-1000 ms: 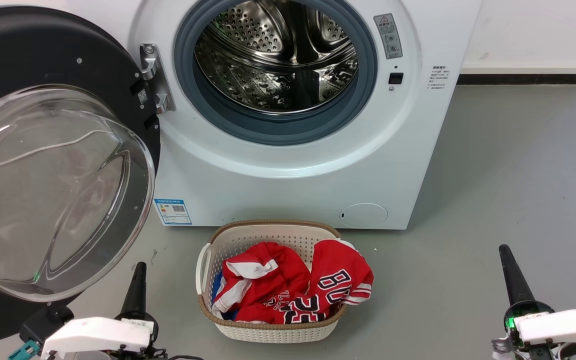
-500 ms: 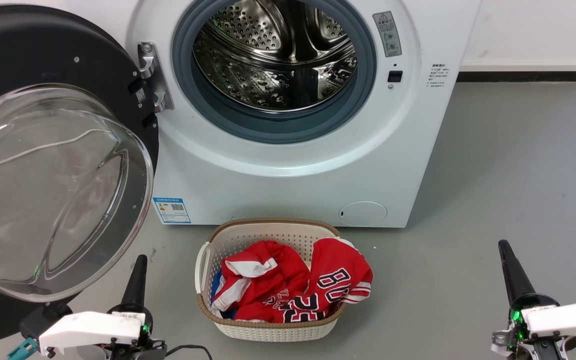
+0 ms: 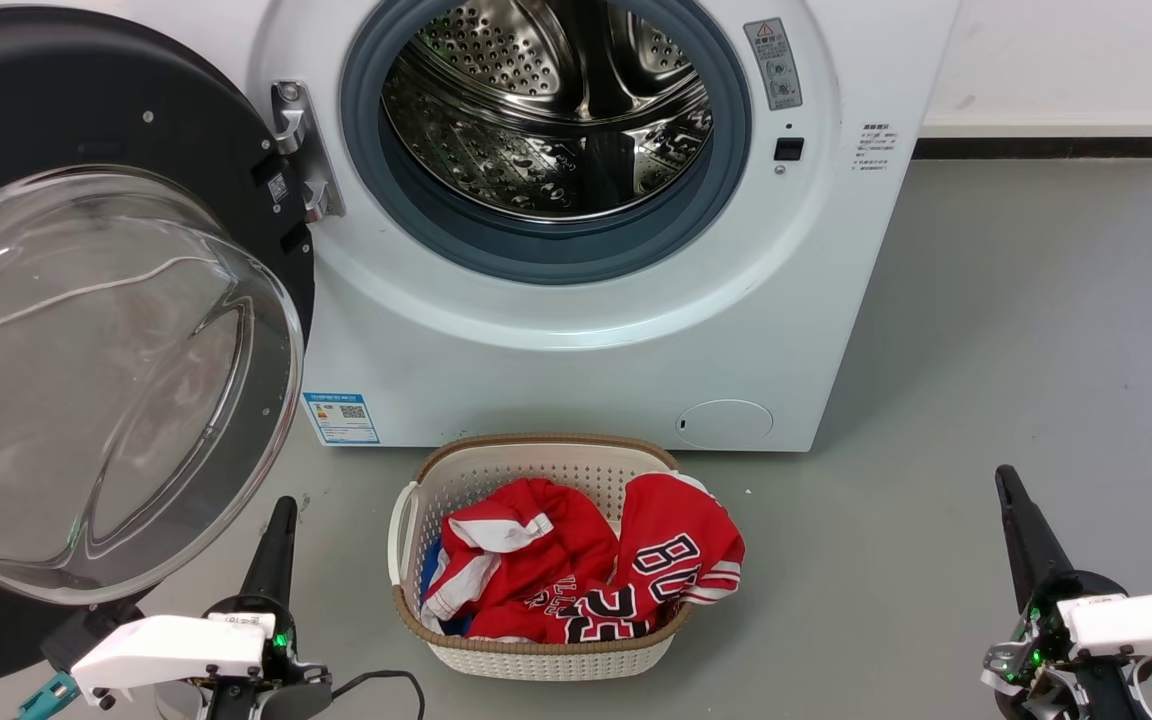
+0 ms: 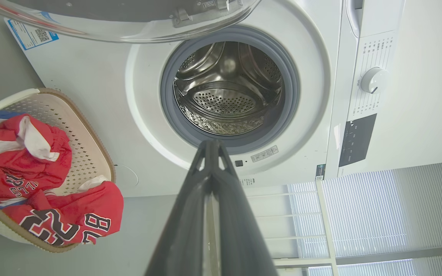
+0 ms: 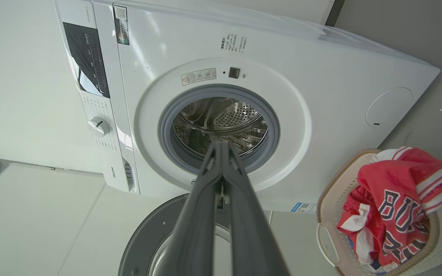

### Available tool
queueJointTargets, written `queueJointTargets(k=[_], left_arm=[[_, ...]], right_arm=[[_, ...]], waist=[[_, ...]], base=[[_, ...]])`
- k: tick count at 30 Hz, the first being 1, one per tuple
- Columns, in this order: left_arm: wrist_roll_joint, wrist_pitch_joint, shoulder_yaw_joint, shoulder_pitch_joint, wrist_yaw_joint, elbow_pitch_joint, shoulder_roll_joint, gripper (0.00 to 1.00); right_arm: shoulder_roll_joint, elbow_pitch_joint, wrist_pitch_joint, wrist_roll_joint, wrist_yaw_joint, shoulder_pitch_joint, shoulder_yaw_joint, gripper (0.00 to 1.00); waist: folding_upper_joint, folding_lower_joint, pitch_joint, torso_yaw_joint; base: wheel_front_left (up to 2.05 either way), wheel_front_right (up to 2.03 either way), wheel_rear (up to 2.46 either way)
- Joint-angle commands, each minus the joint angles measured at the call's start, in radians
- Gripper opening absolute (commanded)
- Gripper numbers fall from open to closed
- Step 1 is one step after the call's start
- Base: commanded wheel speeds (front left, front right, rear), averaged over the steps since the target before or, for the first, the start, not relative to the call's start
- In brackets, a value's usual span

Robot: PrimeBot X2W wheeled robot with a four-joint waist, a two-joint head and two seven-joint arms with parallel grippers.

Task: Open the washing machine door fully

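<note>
**Washer** (image 3: pixel 576 330): a white front-loader on the grey floor (image 3: pixel 1016 300), far centre in your head view. The steel drum (image 3: pixel 546 110) lies bare inside a grey gasket (image 3: pixel 556 258). A blue label (image 3: pixel 340 417) sits low on the left of the front, and a round flap (image 3: pixel 724 424) low on the right. A dark latch slot (image 3: pixel 789 149) is just right of the opening. Your left wrist view also takes in the white dial (image 4: pixel 372 79).

**Door** (image 3: pixel 86 110): black and round, swung out to the left on its hinge (image 3: pixel 301 150) and wholly off the opening. Its inner face, with the clear glass bowl (image 3: pixel 106 380), turns toward you. You cannot tell from these views exactly how wide it stands.

**Basket** (image 3: pixel 536 662): pale with a brown rim, on the floor just near of the washer and below the opening. It holds red jerseys (image 3: pixel 576 570) with white trim and black numerals.

**Left gripper** (image 3: pixel 282 515): near left, between the bowl's lower edge and the basket. Its fingers (image 4: pixel 190 214) are pressed together to the tip and hold nothing. The tip is clear of the bowl. You cannot tell whether the wrist behind it touches the door's lower rim.

**Right gripper** (image 3: pixel 1008 485): near right, over bare floor, well apart from the washer and basket. Its fingers (image 5: pixel 202 199) are closed on each other and empty. In its wrist view they point at the drum.
</note>
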Motion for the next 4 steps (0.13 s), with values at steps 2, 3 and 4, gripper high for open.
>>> queueJointTargets(k=[2,3,4], left_arm=[[-0.03,0.007,0.004,-0.023,-0.005,0.002,0.0,0.0],[-0.039,0.009,0.005,-0.024,-0.006,0.003,0.0,0.0],[-0.047,0.012,0.005,-0.025,-0.007,0.004,0.0,0.0]], right_arm=[[-0.002,0.004,0.007,0.029,0.0,-0.022,-0.004,0.0],[-0.002,0.006,0.008,0.035,0.0,-0.024,-0.004,0.0],[-0.001,0.007,0.011,0.043,0.0,-0.026,-0.005,0.0]], waist=[[0.0,0.0,0.001,0.0],[0.0,0.0,0.001,-0.001],[0.0,0.0,0.002,-0.001]], base=[[0.0,0.0,0.0],[0.0,0.0,0.0],[0.0,0.0,0.0]])
